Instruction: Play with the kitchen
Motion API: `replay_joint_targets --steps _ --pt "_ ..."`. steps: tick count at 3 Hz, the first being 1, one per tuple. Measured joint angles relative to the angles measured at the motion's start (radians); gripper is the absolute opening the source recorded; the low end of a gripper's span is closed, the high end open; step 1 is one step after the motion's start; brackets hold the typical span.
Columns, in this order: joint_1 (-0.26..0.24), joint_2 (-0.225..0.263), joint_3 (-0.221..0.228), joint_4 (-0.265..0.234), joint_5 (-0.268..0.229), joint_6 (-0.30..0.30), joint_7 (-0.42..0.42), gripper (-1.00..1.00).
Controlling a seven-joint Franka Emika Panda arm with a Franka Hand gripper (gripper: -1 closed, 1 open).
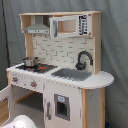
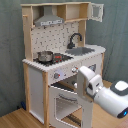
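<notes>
The kitchen [image 1: 60,75] is a toy of white panels and light wood and shows in both exterior views. It has a black faucet [image 1: 84,59], a grey sink [image 1: 72,74], a red-ringed hob [image 1: 40,67] with a small metal pot [image 1: 30,61], and a hood [image 1: 37,27]. In the second exterior view the oven door [image 2: 65,104] hangs partly open below the knobs [image 2: 56,75]. My gripper [image 2: 80,81] is at the door's top right corner, close under the counter edge. The white arm [image 2: 107,97] comes in from the second exterior view's lower right.
A cupboard with a windowed door [image 1: 70,25] sits beside the hood. In the first exterior view part of the white arm [image 1: 20,121] shows at the bottom left. A wooden floor [image 2: 15,117] and a grey curtain [image 2: 10,50] surround the kitchen.
</notes>
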Motion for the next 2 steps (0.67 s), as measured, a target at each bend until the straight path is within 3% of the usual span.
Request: replay_joint_targets --steps 2 --pt "-0.032 -0.001 0.111 0.056 0.0 -0.016 0.193 1.0"
